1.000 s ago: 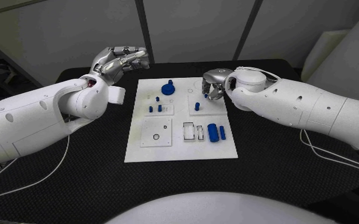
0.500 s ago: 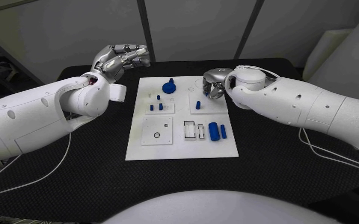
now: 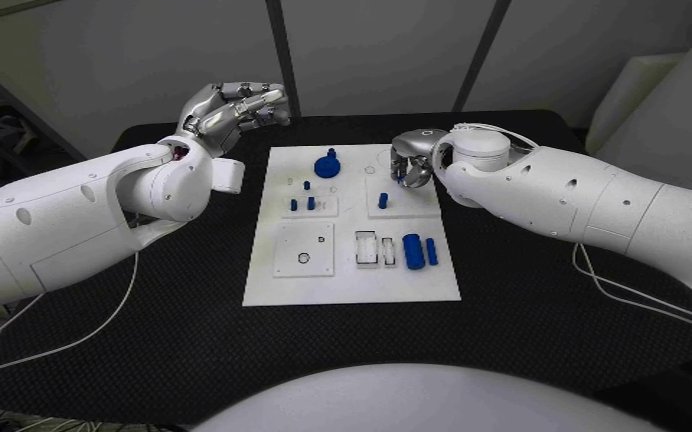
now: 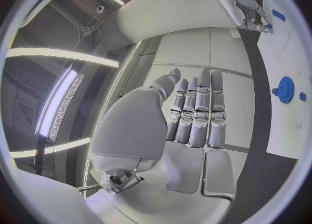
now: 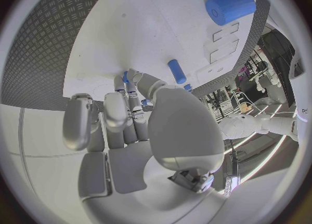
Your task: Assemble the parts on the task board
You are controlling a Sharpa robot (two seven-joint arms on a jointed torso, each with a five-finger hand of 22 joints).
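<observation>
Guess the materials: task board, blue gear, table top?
Task board: looks like matte white plastic, flat and even, no glare. Blue gear: probably moulded or printed plastic, uniform saturated colour. Table top: black textured mat, likely rubber; a raised tread pattern shows in the right wrist view.

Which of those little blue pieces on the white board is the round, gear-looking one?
The blue gear at the board's far edge, nearer the left hand. It is a flat toothed disc with a knob; the others are plain pegs or cylinders.

1. We see a white task board [image 3: 346, 272] on the black table [image 3: 173, 342].
2. Its parts are blue: a gear [image 3: 327, 165], a cylinder [image 3: 411, 251], small pegs [image 3: 382, 200].
3. Both hands are silver on white arms [image 3: 87, 212].
</observation>
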